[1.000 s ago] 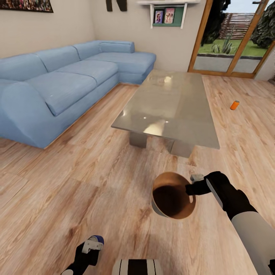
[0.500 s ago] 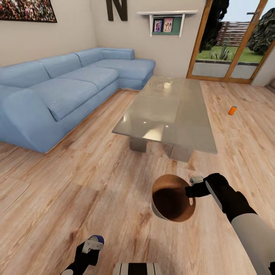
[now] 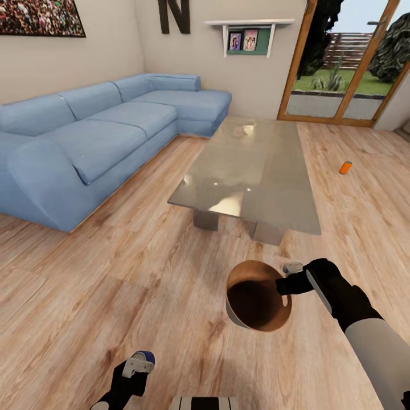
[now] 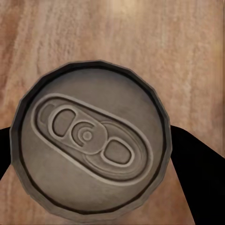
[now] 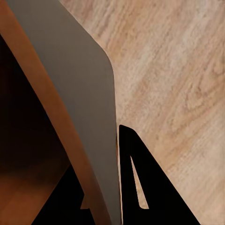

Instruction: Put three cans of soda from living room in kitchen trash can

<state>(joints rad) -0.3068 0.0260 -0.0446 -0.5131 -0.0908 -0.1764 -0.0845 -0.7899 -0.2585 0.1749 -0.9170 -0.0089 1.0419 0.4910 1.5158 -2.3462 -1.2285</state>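
Observation:
An orange can of soda (image 3: 345, 167) lies on the wood floor to the right of the low table. My right gripper (image 3: 283, 283) is shut on the rim of the trash can (image 3: 250, 302), which hangs tilted above the floor with its coppery inside facing me. In the right wrist view, the bin's grey wall (image 5: 79, 93) runs between the black fingers (image 5: 140, 183). My left gripper (image 3: 135, 367) sits low at the front. In the left wrist view, the grey metal top of another can (image 4: 89, 140) is pinched between its fingers (image 4: 201, 183).
A long grey low table (image 3: 250, 165) stands straight ahead on two blocky legs. A light blue corner sofa (image 3: 97, 136) fills the left side. Wood-framed glass doors (image 3: 347, 62) are at the back right, and a wall shelf (image 3: 247, 34) hangs behind the table.
The whole picture has shifted as the camera moved, bringing more of the back wall into sight. Both arms and the bin keep their places in the view.

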